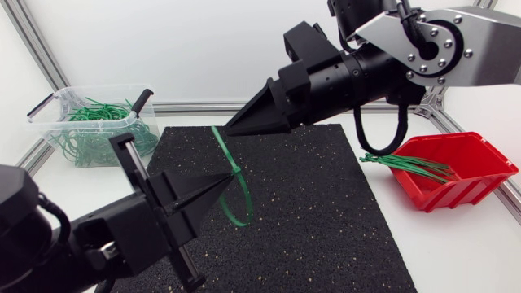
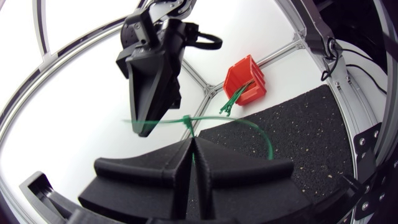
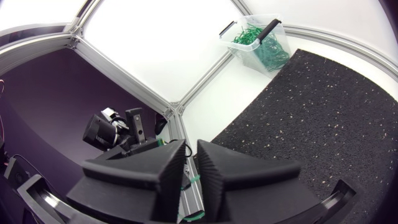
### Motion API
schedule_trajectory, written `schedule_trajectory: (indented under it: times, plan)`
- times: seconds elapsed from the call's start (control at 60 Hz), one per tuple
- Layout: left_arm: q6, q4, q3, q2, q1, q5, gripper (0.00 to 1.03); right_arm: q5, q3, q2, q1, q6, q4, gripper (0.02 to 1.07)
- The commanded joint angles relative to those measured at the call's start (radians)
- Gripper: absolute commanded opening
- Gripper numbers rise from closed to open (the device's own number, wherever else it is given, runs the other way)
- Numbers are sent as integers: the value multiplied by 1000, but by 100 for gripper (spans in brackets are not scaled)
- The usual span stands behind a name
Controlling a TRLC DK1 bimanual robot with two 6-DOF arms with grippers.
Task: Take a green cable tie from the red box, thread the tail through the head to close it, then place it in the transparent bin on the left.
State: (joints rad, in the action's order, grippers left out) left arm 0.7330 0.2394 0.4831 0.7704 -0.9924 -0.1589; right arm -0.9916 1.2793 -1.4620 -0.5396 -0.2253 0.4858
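Closest in, the left gripper (image 1: pixel 230 174) had its fingers pressed tight together, pinching the green cable tie (image 1: pixel 245 205) right at its head, up over the black mat (image 1: pixel 326 228). And there was the tie curled into a loop, swinging down and round from that pinch and crossing itself at the head. One thin end stuck out past the crossing, straight toward the right gripper (image 1: pixel 229 129), on the arm from the right edge, its tip just beside that end. Its own wrist camera showed those fingers a narrow slit apart, a bit of green in the slit, so not clamped on anything.

Further back on the left, the transparent bin (image 1: pixel 49 122) sat on the white table (image 1: pixel 456 260) just off the mat's far corner, a tangle of looped green ties (image 1: pixel 98 114) piled inside. Over on the right, well apart from the action, the red box (image 1: pixel 468 185) had its open front facing the mat, with straight green ties (image 1: pixel 407 165) poking out over the lip.
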Motion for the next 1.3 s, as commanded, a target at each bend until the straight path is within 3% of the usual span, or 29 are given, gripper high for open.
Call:
schedule_trajectory:
  times: [0.0, 0.033, 0.083, 0.167, 0.367, 0.55, 0.733, 0.883, 0.983, 1.067, 1.133, 1.183, 1.283]
  plan:
    - [-47, -18, -17, -2, 175, 87, 4, 44, -60, 25, 24, 58, -9, 89]
    - [-87, -48, 2, 0, 268, 151, 4, 85, -78, 32, 23, 83, -9, 103]
    - [-144, -69, 32, 20, 423, 252, 4, 110, -100, 37, 24, 115, -10, 104]
    - [-228, -69, 89, 70, 618, 357, 4, 160, -120, 37, 38, 175, -13, 104]
    - [-465, -31, 273, 264, 962, 403, 4, 286, -170, 57, 32, 195, -30, 104]
    - [-653, 17, 465, 455, 1167, 398, 4, 373, -210, 80, 13, 196, -62, 104]
    - [-777, -5, 675, 667, 1292, 317, 4, 426, -250, 117, 3, 195, -90, 104]
    - [-808, -123, 842, 848, 1324, 285, 7, 472, -288, 144, -3, 195, -110, 104]
    - [-796, -167, 882, 929, 1316, 256, 25, 504, -310, 161, -3, 199, -108, 104]
    - [-747, -238, 871, 955, 1301, 254, 60, 525, -333, 189, 9, 208, -108, 104]
    - [-733, -223, 831, 946, 1284, 237, 80, 539, -354, 215, 30, 219, -108, 104]
    - [-728, -206, 805, 931, 1282, 211, 100, 558, -370, 238, 47, 230, -108, 104]
    - [-718, -201, 741, 873, 1270, 196, 100, 607, -408, 296, 96, 257, -112, 104]
